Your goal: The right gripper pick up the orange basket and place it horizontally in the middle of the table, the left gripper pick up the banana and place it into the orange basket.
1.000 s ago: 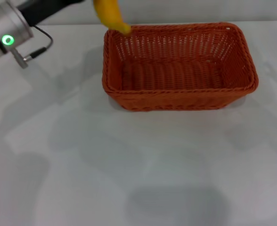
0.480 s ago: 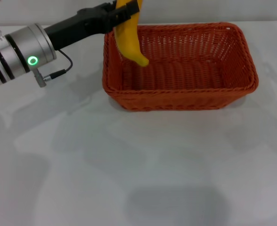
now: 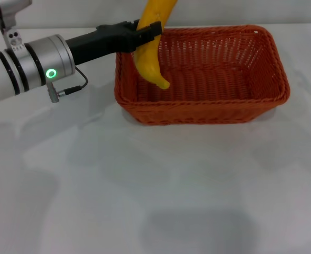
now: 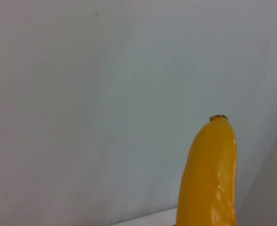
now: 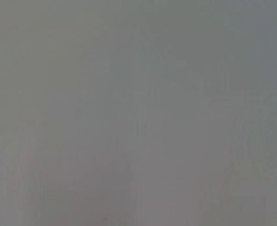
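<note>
Banana (image 3: 151,50) has dropped lower into the basket (image 3: 202,103), left pincer (image 3: 145,33) pinching it. Risk: tip catches the rim & it tips out onto the tabletop (image 3: 145,185).

Orange woven basket (image 3: 208,74): rectangular, open-weave sides, braided rim, rounded corners; set long side across on the white bench (image 3: 155,185), toward the far middle, upright and open. Banana (image 3: 151,42): yellow, curved, smooth-skinned, held nearly upright over the basket's left end, lower tip dipping inside near the left wall, upper end leaving the head view. Clamped about mid-length by the left pincer (image 3: 147,32), reaching in from the left. Small dark tip visible in the left wrist view.
</note>
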You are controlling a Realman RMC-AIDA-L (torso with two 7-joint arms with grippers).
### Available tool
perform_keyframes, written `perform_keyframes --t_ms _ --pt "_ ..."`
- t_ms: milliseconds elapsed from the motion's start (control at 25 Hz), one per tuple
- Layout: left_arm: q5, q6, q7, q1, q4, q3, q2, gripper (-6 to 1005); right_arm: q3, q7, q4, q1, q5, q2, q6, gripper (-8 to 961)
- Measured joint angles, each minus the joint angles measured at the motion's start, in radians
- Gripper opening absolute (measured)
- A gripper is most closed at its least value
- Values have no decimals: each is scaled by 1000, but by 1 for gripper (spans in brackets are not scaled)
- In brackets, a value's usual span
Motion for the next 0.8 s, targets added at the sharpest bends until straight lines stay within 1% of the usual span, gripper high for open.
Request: perform_keyframes --t_ms 160,520,800 --pt "6 -35 20 -4 12 0 0 543 0 1 0 -1 0 0 -4 803" --pt "3 -52 88 -13 13 0 1 598 0 5 0 -3 0 0 -12 803" --pt "-50 -63 160 -13 17 0 -1 786 0 5 0 -3 0 0 -18 803"
